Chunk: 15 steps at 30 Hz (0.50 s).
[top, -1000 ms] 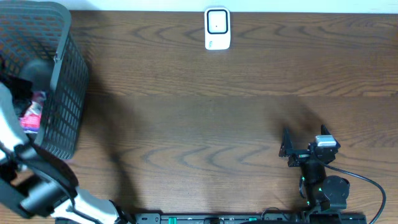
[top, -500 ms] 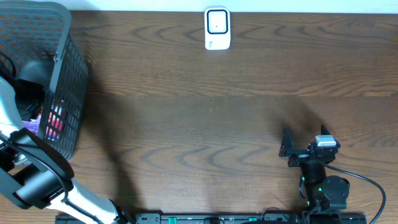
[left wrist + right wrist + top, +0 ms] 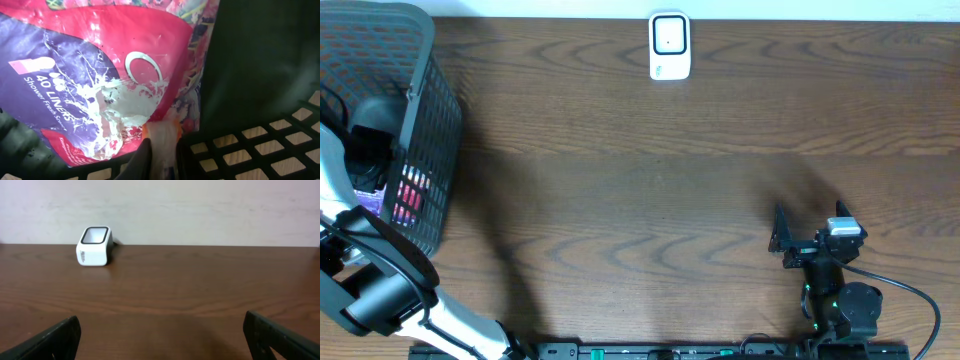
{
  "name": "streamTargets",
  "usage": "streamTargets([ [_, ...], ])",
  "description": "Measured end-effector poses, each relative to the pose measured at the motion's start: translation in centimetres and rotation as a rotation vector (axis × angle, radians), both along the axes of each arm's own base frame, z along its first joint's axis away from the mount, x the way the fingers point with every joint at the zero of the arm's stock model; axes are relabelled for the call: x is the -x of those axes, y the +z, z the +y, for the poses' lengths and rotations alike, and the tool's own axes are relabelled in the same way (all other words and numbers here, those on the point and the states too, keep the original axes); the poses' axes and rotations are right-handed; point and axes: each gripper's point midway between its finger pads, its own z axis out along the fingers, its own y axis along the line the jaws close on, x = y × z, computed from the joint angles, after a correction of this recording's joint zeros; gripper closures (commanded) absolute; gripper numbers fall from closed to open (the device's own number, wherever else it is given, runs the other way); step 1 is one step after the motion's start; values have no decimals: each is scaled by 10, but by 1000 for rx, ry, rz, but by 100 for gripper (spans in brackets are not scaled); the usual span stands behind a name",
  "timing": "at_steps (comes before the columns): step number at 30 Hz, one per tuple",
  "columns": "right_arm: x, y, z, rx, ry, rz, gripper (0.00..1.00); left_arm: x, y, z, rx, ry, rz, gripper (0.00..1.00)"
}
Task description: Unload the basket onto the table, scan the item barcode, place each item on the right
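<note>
Left gripper (image 3: 160, 157): we read the jaws as pinched together on the lower edge of the pack (image 3: 100, 75), inside the basket (image 3: 425, 150). Only a thin strip of film sits between the fingers.
Right gripper (image 3: 160, 340): spread to its full width, holding nothing, parked low over the table (image 3: 650, 180), well apart from the basket.
Pack: pink and purple pouch, glossy film, lying against the basket wall. In the overhead view we see a pink patch through the mesh and a purple part inside the basket.
Scanner (image 3: 669, 46): white unit at the far edge of the table, well apart from the basket.
Barcode: we see none on the visible face; its side is unknown.
Risk, slip: the film is slick and the pinch is shallow, so the pack may slide out on the lift.
Risk, snag: the pack lies close to the mesh; a corner may catch on the wall and pull free.
Risk, misread: if the code faces away from the scanner window, or the film creases over it, we expect no read.
</note>
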Motion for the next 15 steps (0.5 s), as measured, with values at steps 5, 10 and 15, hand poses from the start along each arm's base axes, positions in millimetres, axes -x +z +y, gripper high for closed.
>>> streamTargets([
  [5,0,0,0,0,0,0,1,-5,10,-1,3,-5,-31,93],
  [10,0,0,0,0,0,0,1,-18,66,-3,-50,-22,-190,92],
  [15,0,0,0,0,0,0,1,-15,155,-10,-192,-40,-413,92],
])
